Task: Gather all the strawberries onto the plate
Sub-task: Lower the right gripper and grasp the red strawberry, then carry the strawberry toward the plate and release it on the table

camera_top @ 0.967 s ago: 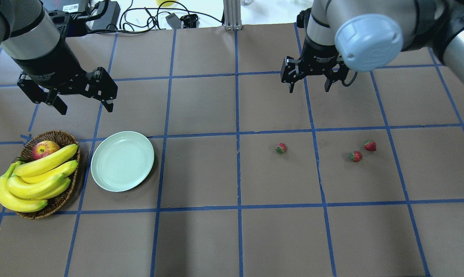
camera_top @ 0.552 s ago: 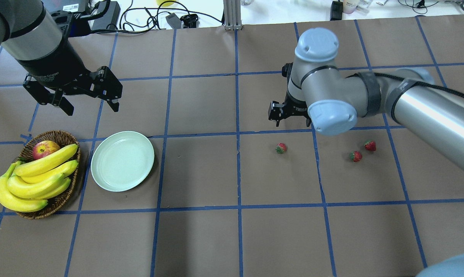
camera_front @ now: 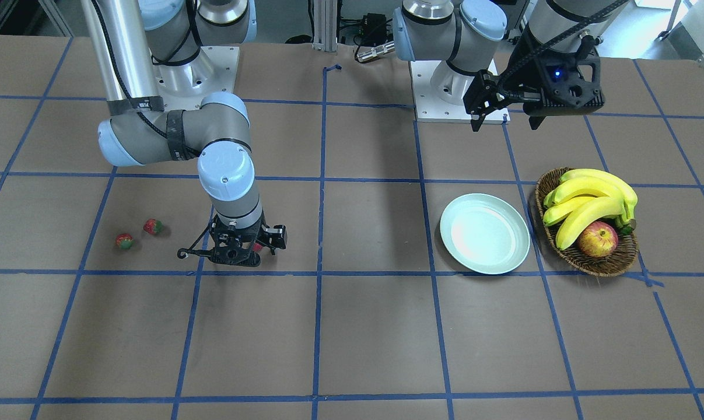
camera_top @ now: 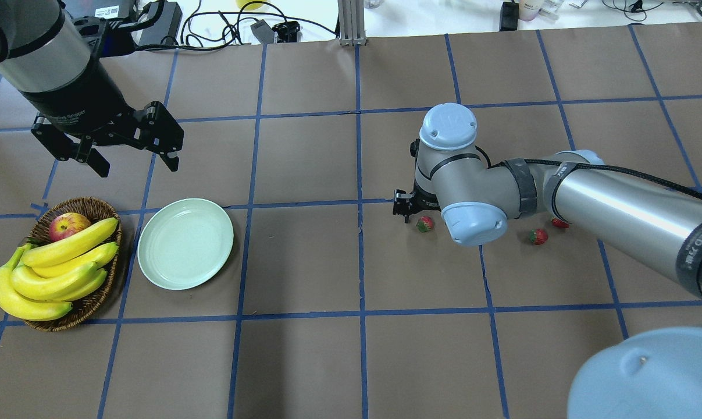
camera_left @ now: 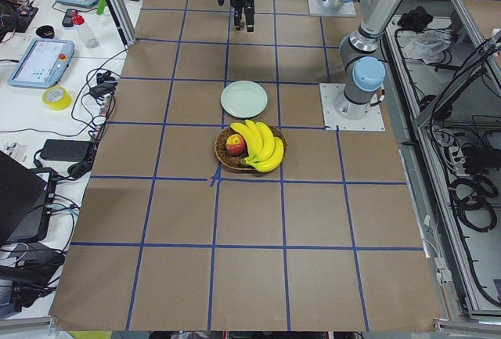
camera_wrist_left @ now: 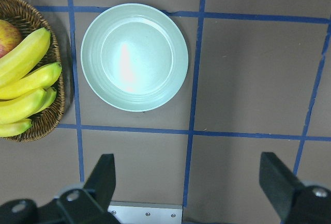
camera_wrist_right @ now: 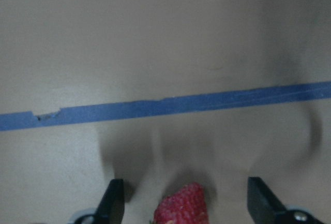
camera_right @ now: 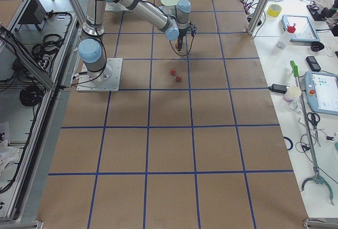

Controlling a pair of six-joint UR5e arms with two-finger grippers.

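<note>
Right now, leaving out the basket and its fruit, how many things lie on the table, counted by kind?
strawberries: 3
plate: 1
Total: 4

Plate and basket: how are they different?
The plate is smooth and pale green; the basket is brown woven wicker. The plate has nothing in it; the basket holds bananas and an apple. The plate is shallow; the basket has taller sides. The plate is round, the basket oval and longer, and they sit side by side without touching.
</note>
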